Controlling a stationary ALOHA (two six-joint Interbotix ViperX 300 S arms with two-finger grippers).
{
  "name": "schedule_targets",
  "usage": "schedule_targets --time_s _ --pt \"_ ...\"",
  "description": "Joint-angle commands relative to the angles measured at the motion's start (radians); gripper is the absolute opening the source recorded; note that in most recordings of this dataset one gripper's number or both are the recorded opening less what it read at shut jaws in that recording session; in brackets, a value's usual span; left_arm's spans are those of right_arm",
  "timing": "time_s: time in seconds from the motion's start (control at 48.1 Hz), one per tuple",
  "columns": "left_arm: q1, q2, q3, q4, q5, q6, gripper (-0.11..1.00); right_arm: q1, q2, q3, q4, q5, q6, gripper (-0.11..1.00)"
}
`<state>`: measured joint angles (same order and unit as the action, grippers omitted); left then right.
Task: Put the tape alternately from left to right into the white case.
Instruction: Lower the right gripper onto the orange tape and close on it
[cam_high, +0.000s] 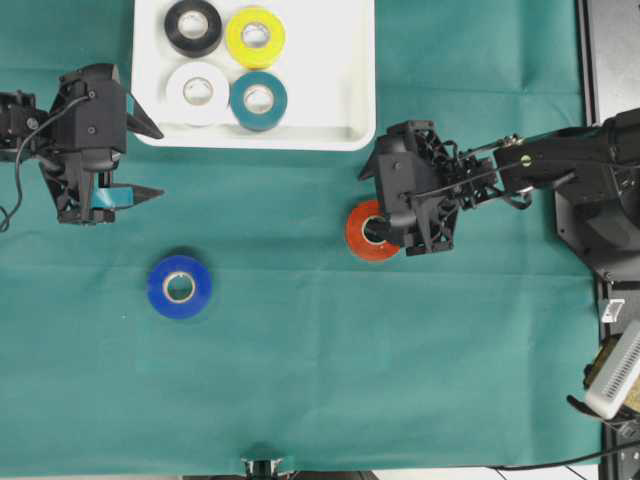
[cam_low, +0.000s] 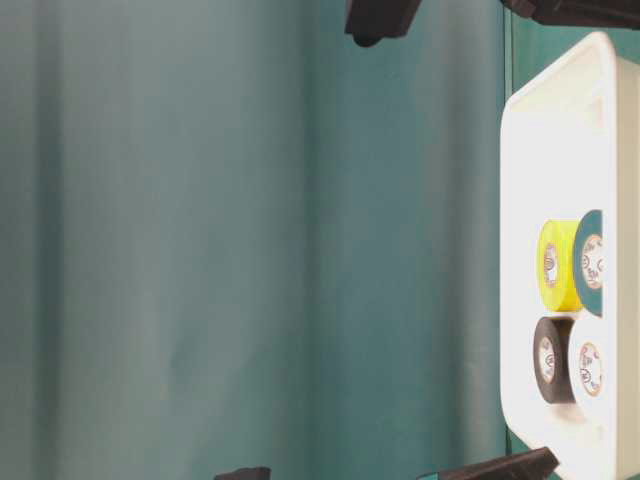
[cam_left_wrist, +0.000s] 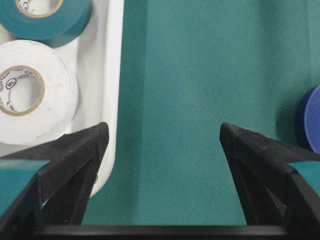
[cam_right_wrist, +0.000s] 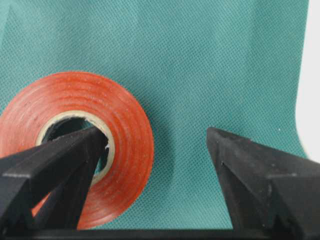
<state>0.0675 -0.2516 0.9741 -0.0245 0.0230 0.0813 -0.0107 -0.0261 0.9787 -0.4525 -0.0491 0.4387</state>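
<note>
- The left gripper sits at the left edge of the green cloth, just beside the lower left corner of the white case; its fingers are spread wide and grip nothing, one tip near the case rim, the other over bare cloth
- The blue roll lies flat on the cloth below the left gripper, apart from it
- The white case lies at the top, and four rolls lie flat inside it: black roll upper left, yellow roll upper right, white roll lower left, teal roll lower right, all close together
- The red-orange roll lies flat on the cloth below the case's lower right corner
- The right gripper hangs over that roll with its fingers wide apart; in the wrist view one fingertip sits over the roll's core hole, the other over cloth outside the ring; the roll is not clamped
</note>
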Motion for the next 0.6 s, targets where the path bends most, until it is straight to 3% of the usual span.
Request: schedule_targets --time_s 0.0,0.146,0.208,0.354,0.437,0.499,0.582 --pt "-0.003 -0.008 -0.014 -0.002 -0.008 0.000 0.99 -0.002 -0.006 -0.017 0.002 0.005 -0.002 0.87" --pt "-0.003 -0.009 -0.012 -0.002 -0.008 0.000 0.99 -0.002 -0.008 -0.021 0.002 0.005 -0.003 0.83" --pt "-0.003 -0.008 -0.012 -0.002 -0.008 0.000 0.99 -0.002 -0.008 -0.023 0.002 0.005 -0.003 0.70" --pt "-0.003 -0.008 -0.011 -0.002 -0.008 0.000 0.99 -0.002 -0.017 -0.025 0.002 0.005 -0.002 0.28" --pt "-0.003 -0.008 -0.011 -0.002 -0.008 0.000 0.99 -0.002 -0.025 -0.023 0.002 0.005 -0.002 0.09" --pt "-0.003 -0.008 -0.012 -0.002 -0.008 0.000 0.99 -0.002 -0.031 -0.023 0.002 0.005 -0.002 0.02" --pt "-0.003 -0.009 -0.011 -0.002 -0.006 0.000 0.99 -0.002 -0.037 -0.025 0.002 0.005 -0.002 0.02"
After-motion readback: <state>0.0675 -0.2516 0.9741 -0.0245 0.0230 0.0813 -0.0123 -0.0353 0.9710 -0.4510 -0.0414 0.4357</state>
